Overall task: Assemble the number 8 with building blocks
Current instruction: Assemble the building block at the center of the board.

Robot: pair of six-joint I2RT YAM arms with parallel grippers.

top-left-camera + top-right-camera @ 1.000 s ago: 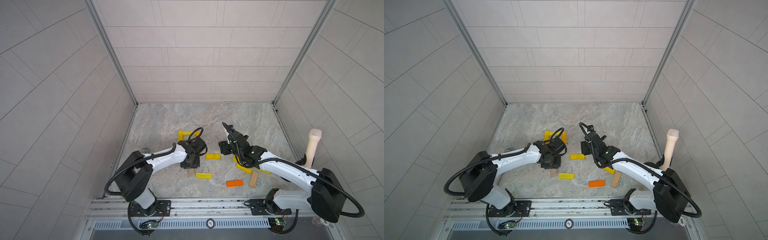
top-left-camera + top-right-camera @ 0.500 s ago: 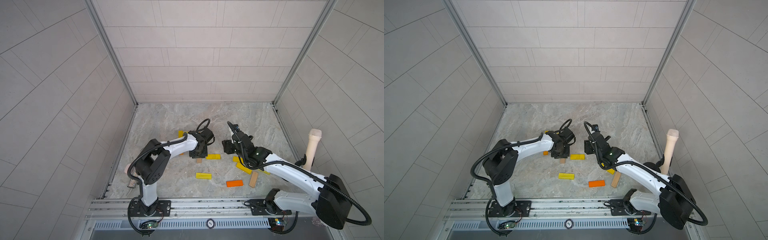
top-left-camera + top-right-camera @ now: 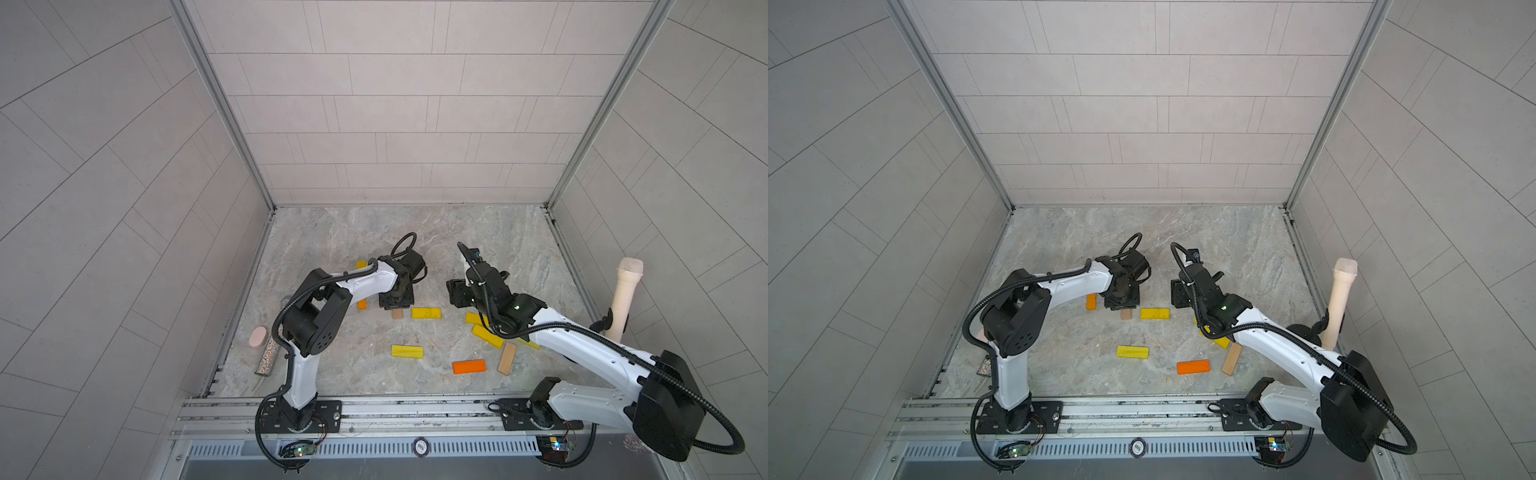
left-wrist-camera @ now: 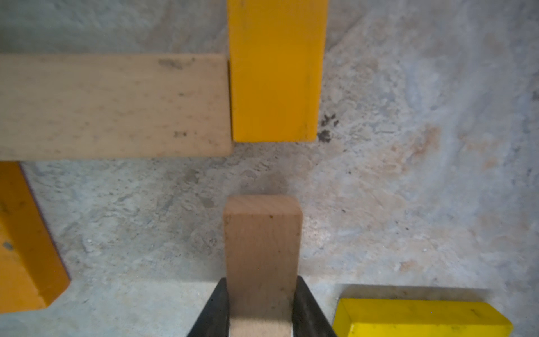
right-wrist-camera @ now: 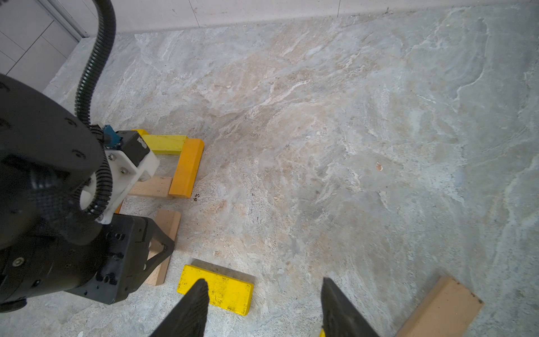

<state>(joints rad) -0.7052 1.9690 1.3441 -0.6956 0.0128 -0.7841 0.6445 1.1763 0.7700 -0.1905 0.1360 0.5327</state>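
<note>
Since a second ago, my left gripper [image 4: 261, 291] has carried its tan block [image 4: 262, 248] nearer the half-built number 8 [image 5: 186, 169], jaws clamped on it. Just ahead lie a tan crossbar [image 4: 113, 105] and an orange-yellow side bar [image 4: 277, 70]; I judge two lower bars remain. My right gripper [image 5: 264, 294] hangs with jaws apart near a yellow block [image 5: 224, 289]. Only the top views show an orange block [image 3: 469, 366] behind it.

We're on two matching arms here: the left arm [image 3: 365, 282] and the right arm [image 3: 582, 345] wear glossy white shells between chunky black joint housings [image 3: 316, 320] dotted with small holes. Ribbed black hoses [image 5: 94, 61] trail along them. A green light [image 3: 516, 307] glows on the right arm. The right gripper [image 5: 264, 281] shows black wedge-shaped fingers [image 5: 192, 306]. The left wrist has a screwed white bracket [image 5: 131, 169] and a blue plug [image 5: 110, 138].
</note>
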